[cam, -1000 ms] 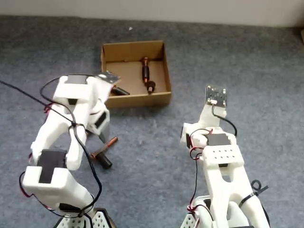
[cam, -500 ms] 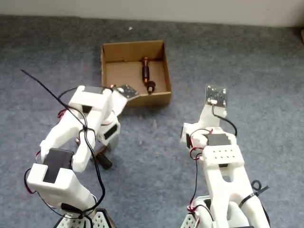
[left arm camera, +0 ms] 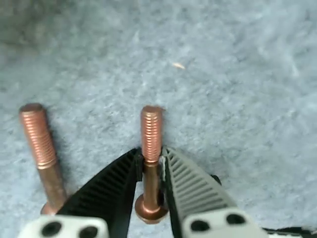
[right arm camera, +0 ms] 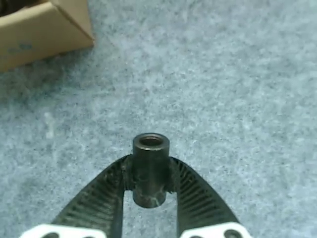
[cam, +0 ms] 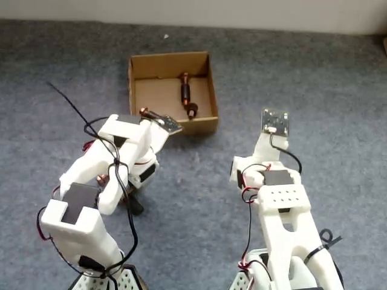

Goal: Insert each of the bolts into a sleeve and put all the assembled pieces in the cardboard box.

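Shifted rightward since the earlier frame, the left gripper pinches a copper bolt over the surface's left half, with a second bolt lying beside it. The right gripper clamps a black sleeve. Toward the far edge, the cardboard box holds at least two assembled pieces.

One box, at twelve o'clock, with at least two assembled pieces. Two loose bolts: a held bolt and a lying bolt. One sleeve; a dark piece at seven o'clock may be a second.
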